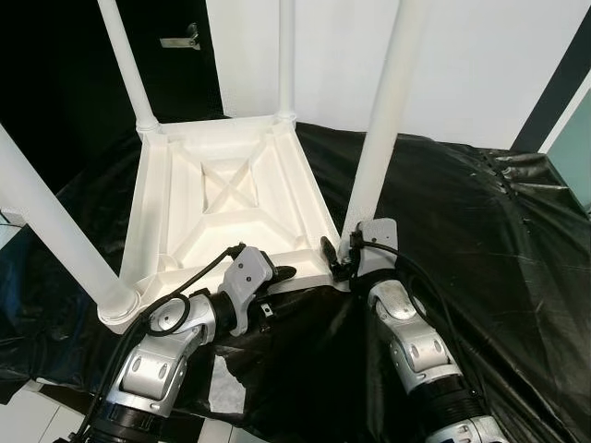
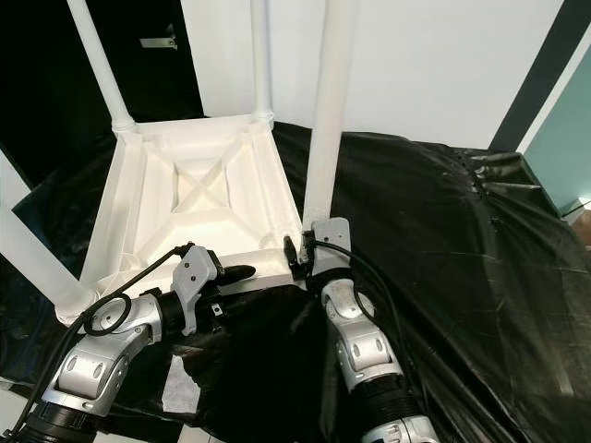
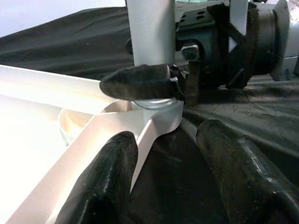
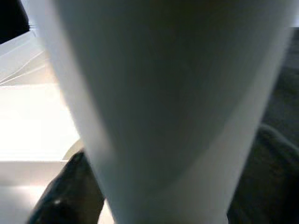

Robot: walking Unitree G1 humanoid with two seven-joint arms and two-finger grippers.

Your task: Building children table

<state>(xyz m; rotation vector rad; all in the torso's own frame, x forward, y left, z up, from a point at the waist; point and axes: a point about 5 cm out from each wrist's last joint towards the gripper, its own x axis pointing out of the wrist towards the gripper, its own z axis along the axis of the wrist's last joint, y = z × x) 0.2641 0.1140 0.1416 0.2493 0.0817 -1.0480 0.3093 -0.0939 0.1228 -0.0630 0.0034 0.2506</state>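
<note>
A: What does the head camera show of the small white plastic children's table [image 1: 226, 198]?

B: It lies upside down in the centre-left of the frame, on a crinkled black plastic sheet [image 1: 480, 231]. Its underside faces up: a square tray-like frame with raised ribs that form an X in the recessed middle.

A: And the legs?

B: Four round white legs stand up from the corners. The near-right leg [image 1: 380, 129] rises steeply out of its round corner socket; the near-left leg [image 1: 55, 231] slants off toward the left edge of the frame; the two far legs run up out of the top edge.

A: Where is the right claw [image 1: 340, 255]?

B: At the near-right corner, down at the foot of that leg. In the left wrist view one black finger [image 3: 140, 81] lies across the leg just above the socket collar. The right wrist view has the leg pressed close with a black finger beside it, so the claw is clamped on the leg.

A: The left claw [image 1: 277, 274]?

B: It sits at the near edge of the frame, lower centre of the picture. Its two fingers are apart, with the white rim of the table between them.

A: Behind the table?

B: A white wall [image 1: 462, 55] at upper right.
</note>
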